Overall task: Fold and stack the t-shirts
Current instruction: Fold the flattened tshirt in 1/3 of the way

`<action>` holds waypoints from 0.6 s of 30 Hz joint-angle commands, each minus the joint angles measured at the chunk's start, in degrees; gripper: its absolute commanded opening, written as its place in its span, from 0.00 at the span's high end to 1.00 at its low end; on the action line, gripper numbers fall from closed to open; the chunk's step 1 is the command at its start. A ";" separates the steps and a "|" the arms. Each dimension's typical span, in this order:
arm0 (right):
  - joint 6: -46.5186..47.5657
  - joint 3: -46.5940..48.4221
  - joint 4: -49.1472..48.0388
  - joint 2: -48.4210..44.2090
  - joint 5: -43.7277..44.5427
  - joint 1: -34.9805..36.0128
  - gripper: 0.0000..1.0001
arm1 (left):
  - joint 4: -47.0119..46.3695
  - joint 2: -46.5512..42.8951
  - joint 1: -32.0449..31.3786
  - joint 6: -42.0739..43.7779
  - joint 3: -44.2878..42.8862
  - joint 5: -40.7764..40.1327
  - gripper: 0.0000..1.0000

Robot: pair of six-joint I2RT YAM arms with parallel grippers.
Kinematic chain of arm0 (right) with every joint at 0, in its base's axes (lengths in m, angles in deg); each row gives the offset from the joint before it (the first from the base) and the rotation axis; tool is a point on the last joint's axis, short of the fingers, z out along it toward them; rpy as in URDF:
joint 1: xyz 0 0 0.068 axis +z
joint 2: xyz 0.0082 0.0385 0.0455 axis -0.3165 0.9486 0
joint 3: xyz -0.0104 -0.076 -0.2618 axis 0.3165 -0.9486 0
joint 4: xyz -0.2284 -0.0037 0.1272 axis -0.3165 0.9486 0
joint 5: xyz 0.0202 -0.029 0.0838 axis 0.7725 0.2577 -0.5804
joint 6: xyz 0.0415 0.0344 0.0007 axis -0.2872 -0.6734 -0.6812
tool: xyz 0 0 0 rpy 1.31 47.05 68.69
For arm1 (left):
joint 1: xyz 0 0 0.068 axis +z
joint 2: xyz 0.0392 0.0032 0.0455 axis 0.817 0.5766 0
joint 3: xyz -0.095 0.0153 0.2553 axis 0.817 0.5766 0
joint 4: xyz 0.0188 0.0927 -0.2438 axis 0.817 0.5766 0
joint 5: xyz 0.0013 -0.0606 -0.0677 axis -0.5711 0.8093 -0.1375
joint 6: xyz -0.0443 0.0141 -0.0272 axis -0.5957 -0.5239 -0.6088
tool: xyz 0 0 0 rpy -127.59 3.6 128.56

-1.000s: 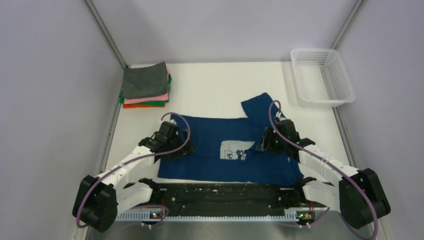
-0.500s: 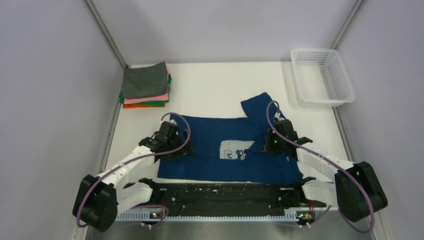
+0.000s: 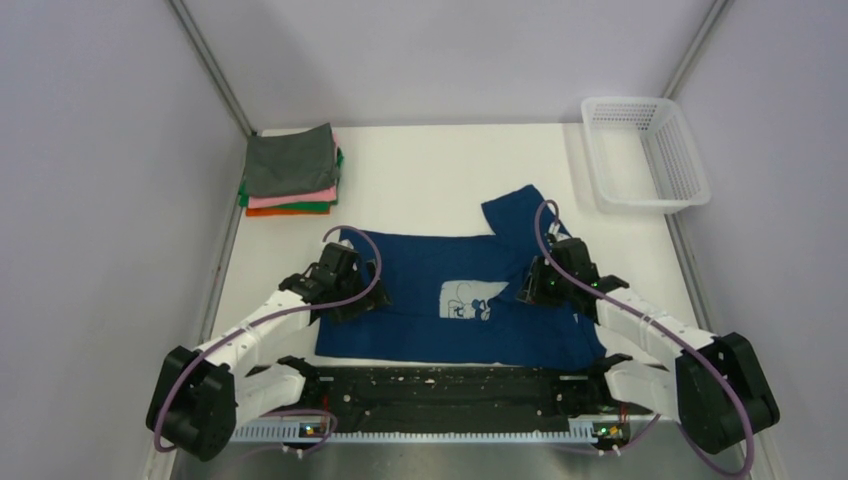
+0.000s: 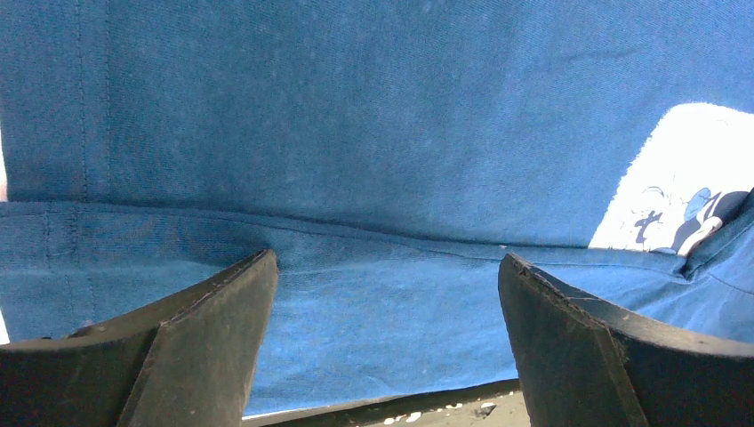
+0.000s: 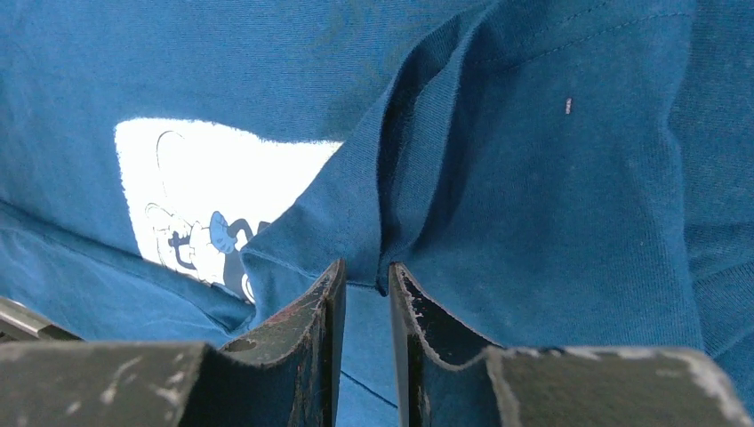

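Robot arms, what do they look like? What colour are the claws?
The left arm and right arm are white tubes with chunky black joints. A purple cable loops along each one. The left claw and right claw each have two black wedge-shaped fingers; the right ones look scratched. A tiny green light glows on the right wrist.

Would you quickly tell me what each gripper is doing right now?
Left gripper: open, above the blue t-shirt.
Right gripper: nearly closed around a fold of it.
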 commanded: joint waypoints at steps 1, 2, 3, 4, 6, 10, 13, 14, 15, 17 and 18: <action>0.99 2.47 -2.47 1.41 -2.32 -0.07 0.75 | -0.81 0.00 -0.17 -0.22 -0.37 -0.17 0.01; 0.68 2.40 -3.27 1.94 -3.00 -0.09 0.75 | -0.76 -0.01 -0.17 -0.18 -0.43 -0.17 0.01; 0.44 2.32 -4.00 2.40 -3.63 -0.07 0.75 | -0.69 -0.04 -0.14 -0.22 -0.45 -0.17 0.01; 0.08 2.22 -4.85 2.69 -3.99 -0.07 0.76 | -0.67 -0.03 -0.18 -0.16 -0.45 -0.15 0.01; -0.63 2.07 -6.70 3.01 -3.99 -0.05 0.76 | -0.80 0.02 -0.19 -0.17 -0.49 -0.17 0.01; -1.99 2.35 -9.93 3.95 -3.82 -0.09 0.77 | -0.95 0.45 -0.14 -0.10 -0.62 -0.08 0.01; -3.24 2.96 -12.85 6.11 -4.26 -0.04 0.77 | -0.92 0.83 -0.19 -0.08 -0.78 -0.04 0.01; -3.60 3.40 -13.81 7.18 -4.48 -0.06 0.77 | -0.93 0.86 -0.17 0.00 -0.80 -0.06 0.01; -3.99 3.62 -15.36 8.32 -5.13 -0.08 0.77 | -0.90 0.79 -0.19 0.01 -0.81 -0.07 0.01; -4.41 4.32 -17.22 10.44 -5.64 -0.09 0.77 | -0.62 0.62 -0.14 0.02 -0.72 -0.21 0.01; -4.64 4.70 -18.14 11.42 -5.88 -0.05 0.77 | -0.51 0.47 -0.14 0.02 -0.72 -0.25 0.01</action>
